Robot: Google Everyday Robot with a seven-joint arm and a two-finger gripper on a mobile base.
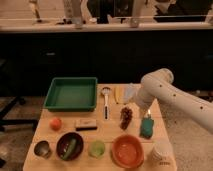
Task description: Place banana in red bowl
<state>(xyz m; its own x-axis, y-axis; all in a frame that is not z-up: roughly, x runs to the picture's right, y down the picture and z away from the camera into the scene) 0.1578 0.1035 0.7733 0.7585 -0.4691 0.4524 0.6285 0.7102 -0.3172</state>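
Observation:
The banana [118, 94], slim and pale yellow, lies on the wooden table [107, 131] at the back, just right of the metal spoon [106, 103]. The red bowl [128, 150], wide and orange-red, stands empty at the table's front, right of centre. My white arm comes in from the right and bends down over the table's right side. The gripper [145, 112] hangs at its end, just above a teal block [146, 128]. It is right of and nearer than the banana, and behind the red bowl. It holds nothing that I can see.
A green tray [72, 93] sits at back left. Dark grapes [126, 116], a brown bar [86, 124] and an orange fruit [55, 123] lie mid-table. Along the front stand a metal cup [42, 148], a maroon bowl with a green vegetable [69, 145], a green cup [97, 148] and a white cup [161, 151].

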